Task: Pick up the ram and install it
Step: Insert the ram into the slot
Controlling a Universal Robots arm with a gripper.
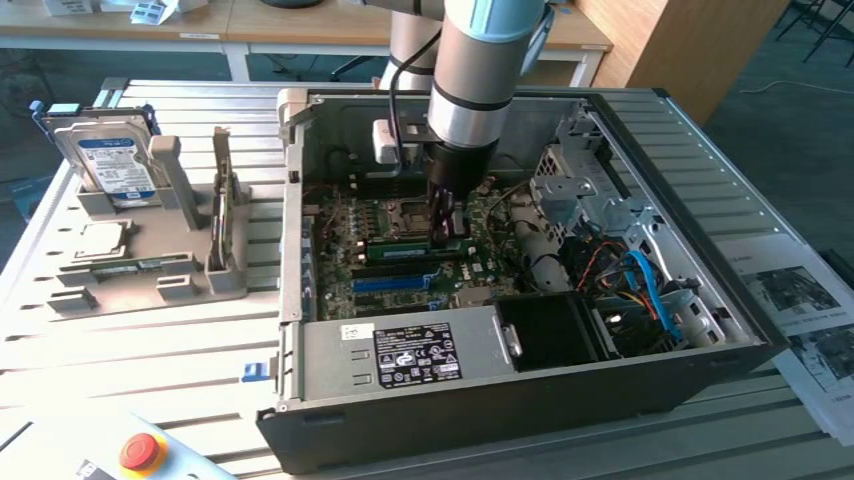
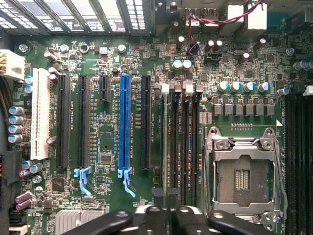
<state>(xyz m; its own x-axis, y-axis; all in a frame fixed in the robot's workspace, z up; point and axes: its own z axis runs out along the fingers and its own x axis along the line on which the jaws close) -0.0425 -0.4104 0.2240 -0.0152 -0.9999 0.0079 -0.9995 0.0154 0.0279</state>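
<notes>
The long, thin green circuit-board ram stick (image 2: 163,147) stands on edge in the bank of black memory slots (image 2: 185,147) beside the empty square silver processor socket (image 2: 244,171). It appears to sit in the slot of that bank farthest from the socket, and from the wrist it reads as a narrow pale line. The arm's dark claw (image 1: 446,228) hangs directly over that slot, just beside the socket. I cannot tell whether it is pinching the stick's top edge or parted from it.

The stick is probably light and rigid but brittle, a flat, smooth-faced board with a delicate contact edge. I judge the safe hold to be squarely across its two flat faces near the middle of the top edge. A skewed push could flex it or miss the small white plastic latch (image 2: 165,88) at the slot's end.

Around the socket, the matte green motherboard (image 2: 107,137) bristles with glossy plastic slots and shiny capacitor cans.
</notes>
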